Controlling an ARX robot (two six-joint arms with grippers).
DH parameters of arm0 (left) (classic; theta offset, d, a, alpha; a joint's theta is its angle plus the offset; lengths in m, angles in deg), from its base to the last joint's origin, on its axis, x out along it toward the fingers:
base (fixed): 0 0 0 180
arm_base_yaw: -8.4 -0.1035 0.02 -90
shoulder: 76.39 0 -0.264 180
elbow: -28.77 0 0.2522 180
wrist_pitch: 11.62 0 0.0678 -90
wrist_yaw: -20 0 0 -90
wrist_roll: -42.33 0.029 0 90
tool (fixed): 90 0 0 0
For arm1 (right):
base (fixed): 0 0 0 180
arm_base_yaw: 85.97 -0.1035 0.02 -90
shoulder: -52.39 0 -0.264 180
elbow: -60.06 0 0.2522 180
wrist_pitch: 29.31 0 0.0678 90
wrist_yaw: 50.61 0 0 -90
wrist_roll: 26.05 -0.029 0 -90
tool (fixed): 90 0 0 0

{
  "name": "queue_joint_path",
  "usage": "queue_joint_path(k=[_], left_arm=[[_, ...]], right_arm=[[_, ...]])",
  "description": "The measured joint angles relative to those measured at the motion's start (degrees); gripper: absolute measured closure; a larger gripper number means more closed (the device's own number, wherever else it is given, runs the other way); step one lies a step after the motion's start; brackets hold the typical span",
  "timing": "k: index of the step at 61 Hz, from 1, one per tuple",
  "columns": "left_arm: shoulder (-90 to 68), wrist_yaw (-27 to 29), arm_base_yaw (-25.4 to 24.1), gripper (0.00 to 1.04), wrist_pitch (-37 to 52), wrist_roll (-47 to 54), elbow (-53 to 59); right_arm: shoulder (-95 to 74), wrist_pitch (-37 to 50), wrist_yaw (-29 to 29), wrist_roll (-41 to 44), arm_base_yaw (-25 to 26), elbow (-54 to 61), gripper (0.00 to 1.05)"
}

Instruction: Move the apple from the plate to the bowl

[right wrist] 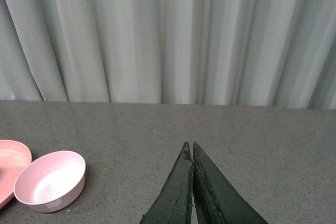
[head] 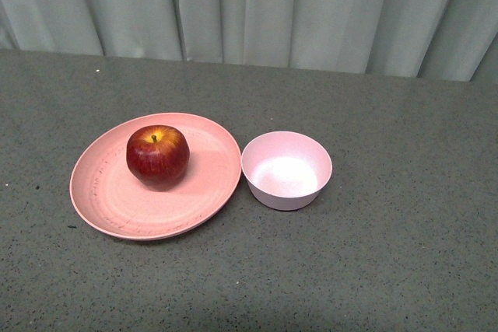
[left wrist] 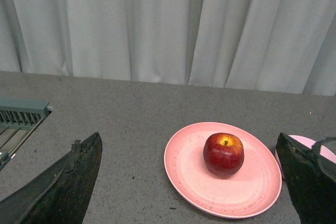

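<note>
Front view: apple [head: 158, 155] on plate [head: 109, 196]; wrist views add released left hand [left wrist: 188, 140], clenched right hand [right wrist: 189, 148]

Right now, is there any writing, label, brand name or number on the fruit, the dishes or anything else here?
None: no word, number or sign shows in any view.
The apple shows no sticker, the plate bears only faint speckles, the bowl is plain, and the table and curtain are unprinted.

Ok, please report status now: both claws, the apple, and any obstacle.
Left claw open, right claw shut, both empty. Apple upright on plate, untouched. Bowl empty beside plate; no obstacle seen.
</note>
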Motion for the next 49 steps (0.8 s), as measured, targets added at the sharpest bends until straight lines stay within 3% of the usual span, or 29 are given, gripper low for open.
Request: queue_joint_path(k=[7,12,21,49], left_arm=[[0.0,0.0,0.0,0.07,0.0,0.02,0.0],[0.0,0.04,0.0,0.07,-0.02,0.02,0.0],[0.0,0.0,0.0,0.07,-0.02,0.02,0.0],[0.0,0.0,0.0,0.07,-0.02,0.02,0.0]], right_arm=[[2.23,-2.23,0.0,0.0,0.0,0.0,1.04],[9.35,-11.39,-0.11,0.0,0.0,-0.02,1.04],[11.76,-12.11,-0.11,0.07,0.0,-0.02,1.02],[11.8,-12.13,-0.11,0.04,0.0,-0.02,0.24]])
